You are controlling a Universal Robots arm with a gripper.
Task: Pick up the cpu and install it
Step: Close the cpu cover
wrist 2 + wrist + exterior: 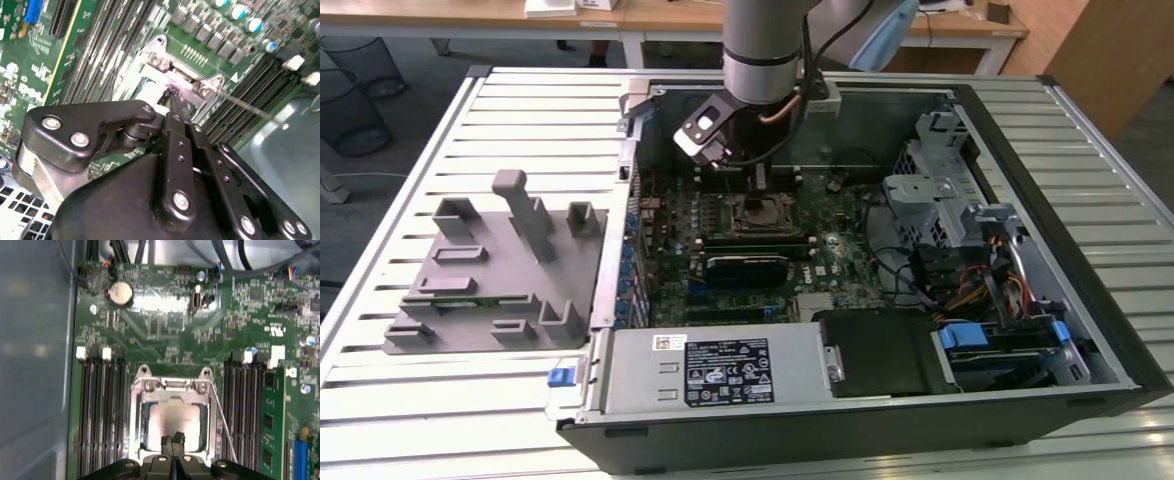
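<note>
In the first wrist view the cpu (172, 417), a flat square chip with a pale silvery top, lies level inside the metal socket frame (145, 386) on the green motherboard (165, 335). My gripper (173, 441) is directly over the chip's near edge with its two black fingertips pressed together and nothing visible between them; whether they touch the chip I cannot tell. The second wrist view has the gripper (173, 97) tips at the socket frame (161, 62). In the exterior view the arm (767, 60) reaches down into the open computer case above the socket (758, 213).
A thin wire socket lever (222, 420) slants up beside the frame. Black memory slots (100, 405) flank the socket, and a green memory stick (270, 430) stands in one. A grey parts fixture (494, 270) sits outside the case on the exterior view's left; the power supply (707, 370) is in front.
</note>
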